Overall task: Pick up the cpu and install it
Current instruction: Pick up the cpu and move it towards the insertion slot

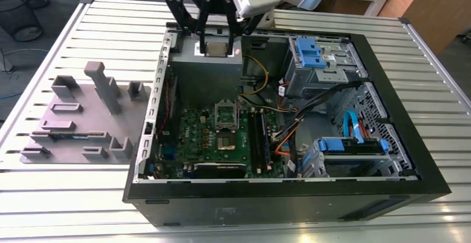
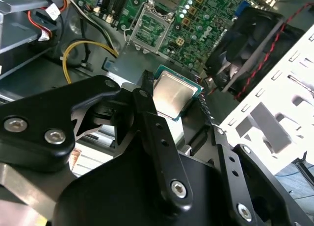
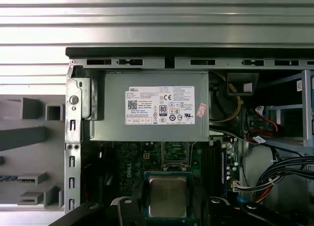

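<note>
Ribbed aluminium worktop (image 1: 66, 210) is carrying an open black computer case (image 1: 294, 196) lying on its side, with a grey moulded parts tray (image 1: 74, 116) sitting just beside it on the exterior view's left. Above the grey power-supply box (image 1: 206, 80), the black two-fingered tool (image 1: 217, 49) is pinching the small flat square cpu with a dull silver metal top (image 1: 216, 48) by two opposite edges, closed tight onto it. So the pick looks done and the carry is under way. The open metal socket frame (image 1: 226, 114) on the green motherboard (image 1: 187, 138) is lying well apart from the chip; seating it is calling for squaring the chip to that socket and lowering it flat.
</note>
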Robot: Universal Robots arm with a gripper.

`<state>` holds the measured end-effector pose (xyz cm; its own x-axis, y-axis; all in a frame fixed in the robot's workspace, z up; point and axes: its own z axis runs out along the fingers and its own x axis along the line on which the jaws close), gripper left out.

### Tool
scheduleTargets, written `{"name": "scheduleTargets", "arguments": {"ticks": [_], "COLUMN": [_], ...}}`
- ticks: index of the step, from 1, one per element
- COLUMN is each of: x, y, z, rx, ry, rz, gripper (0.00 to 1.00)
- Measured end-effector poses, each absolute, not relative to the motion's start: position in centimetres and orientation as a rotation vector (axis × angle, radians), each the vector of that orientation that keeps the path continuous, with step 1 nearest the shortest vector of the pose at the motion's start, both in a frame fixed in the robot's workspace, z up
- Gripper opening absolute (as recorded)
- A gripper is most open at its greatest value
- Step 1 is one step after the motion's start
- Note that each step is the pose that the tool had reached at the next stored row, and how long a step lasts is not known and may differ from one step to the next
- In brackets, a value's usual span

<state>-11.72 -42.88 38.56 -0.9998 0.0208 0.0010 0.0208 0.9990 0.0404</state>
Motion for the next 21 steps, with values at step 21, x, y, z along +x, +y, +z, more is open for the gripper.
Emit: {"name": "scheduleTargets", "arguments": {"ticks": [21], "x": [-10.2], "y": [-42.9], "z": [38.4], "rx": [-0.042], "ry": [-3.140], "rz": [-0.058], "gripper": [0.47]}}
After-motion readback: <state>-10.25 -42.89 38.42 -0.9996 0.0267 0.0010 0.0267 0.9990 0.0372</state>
